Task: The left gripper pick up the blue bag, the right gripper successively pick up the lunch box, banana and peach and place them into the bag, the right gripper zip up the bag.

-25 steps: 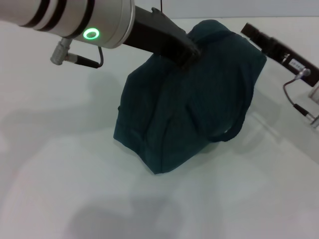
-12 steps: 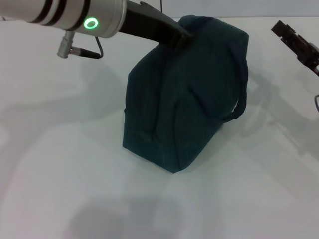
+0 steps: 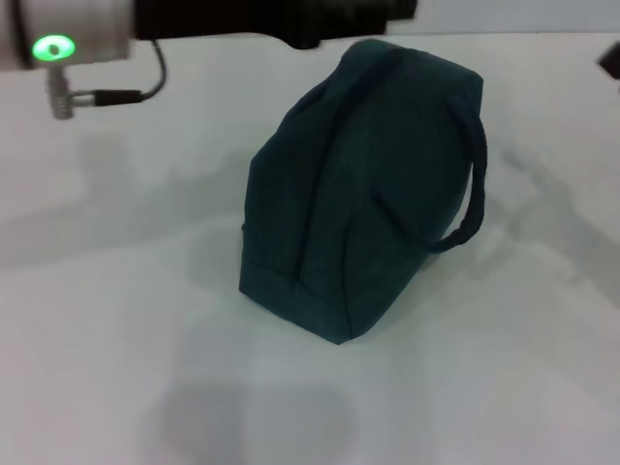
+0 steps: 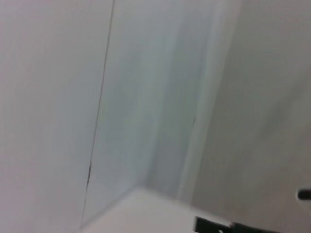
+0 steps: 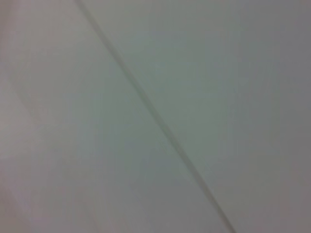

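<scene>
The blue bag stands on the white table, dark teal and closed-looking, with one strap looping off its right side. My left gripper is a black shape along the top edge of the head view, just above and behind the bag's top; its tips are cut off by the frame. Only a dark sliver of my right gripper shows at the right edge, well clear of the bag. The lunch box, banana and peach are out of view. Both wrist views show pale blank surfaces, the left one also my black gripper fingers at its lower right.
The silver left arm with its green ring light and a cable plug spans the upper left. White tabletop stretches in front of the bag and to both sides of it.
The left gripper has lifted up and back off the bag's top. The right gripper slid away to the right edge. The bag stays where it was half a second ago.
</scene>
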`<state>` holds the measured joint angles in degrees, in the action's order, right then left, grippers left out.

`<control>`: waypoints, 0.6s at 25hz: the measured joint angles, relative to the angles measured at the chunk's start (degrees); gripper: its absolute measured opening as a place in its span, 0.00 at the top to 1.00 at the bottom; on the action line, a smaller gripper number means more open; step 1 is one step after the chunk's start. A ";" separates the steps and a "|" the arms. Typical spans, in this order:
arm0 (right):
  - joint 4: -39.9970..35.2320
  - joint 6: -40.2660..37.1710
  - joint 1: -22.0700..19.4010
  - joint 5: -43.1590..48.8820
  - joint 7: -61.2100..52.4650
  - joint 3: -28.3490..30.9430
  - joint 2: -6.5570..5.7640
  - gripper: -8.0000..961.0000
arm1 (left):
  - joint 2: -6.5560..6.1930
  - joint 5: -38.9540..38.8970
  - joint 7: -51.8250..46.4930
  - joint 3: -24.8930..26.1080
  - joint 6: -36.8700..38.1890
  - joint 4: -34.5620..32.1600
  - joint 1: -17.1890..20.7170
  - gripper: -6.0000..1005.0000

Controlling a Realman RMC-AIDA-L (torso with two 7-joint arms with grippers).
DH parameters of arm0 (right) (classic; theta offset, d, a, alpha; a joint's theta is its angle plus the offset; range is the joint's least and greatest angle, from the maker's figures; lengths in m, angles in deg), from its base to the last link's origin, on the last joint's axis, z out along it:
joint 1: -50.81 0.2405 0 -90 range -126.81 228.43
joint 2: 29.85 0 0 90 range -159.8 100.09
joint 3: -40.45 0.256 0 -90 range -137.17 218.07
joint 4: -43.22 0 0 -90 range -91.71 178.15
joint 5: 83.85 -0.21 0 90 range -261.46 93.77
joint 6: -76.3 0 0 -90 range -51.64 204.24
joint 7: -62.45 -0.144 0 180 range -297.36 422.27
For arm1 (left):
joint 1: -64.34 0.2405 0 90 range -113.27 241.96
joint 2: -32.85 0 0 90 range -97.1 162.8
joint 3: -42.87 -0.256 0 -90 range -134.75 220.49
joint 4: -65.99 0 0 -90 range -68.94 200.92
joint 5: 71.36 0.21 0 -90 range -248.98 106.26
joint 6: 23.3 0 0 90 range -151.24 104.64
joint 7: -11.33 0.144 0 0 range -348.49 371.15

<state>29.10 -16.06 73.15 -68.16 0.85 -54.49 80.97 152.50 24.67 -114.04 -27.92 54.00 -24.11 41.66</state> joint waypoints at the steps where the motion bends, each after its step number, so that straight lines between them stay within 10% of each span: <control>1: -0.01 -3.00 -0.30 1.09 1.06 0.00 -1.07 0.20 | -0.01 -3.58 3.90 1.31 1.04 1.57 1.33 0.45; 9: -0.19 -19.84 -0.43 18.01 9.00 0.11 -8.53 0.10 | -0.29 -12.45 32.27 10.76 14.01 15.33 12.22 0.30; 15: -0.09 -15.40 -0.63 29.47 12.92 0.12 -7.90 0.10 | -0.36 -11.00 49.50 16.33 19.67 31.10 16.82 0.17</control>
<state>29.01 -31.45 72.52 -38.69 13.77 -54.37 73.07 152.14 13.67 -64.54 -11.59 73.67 6.99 58.48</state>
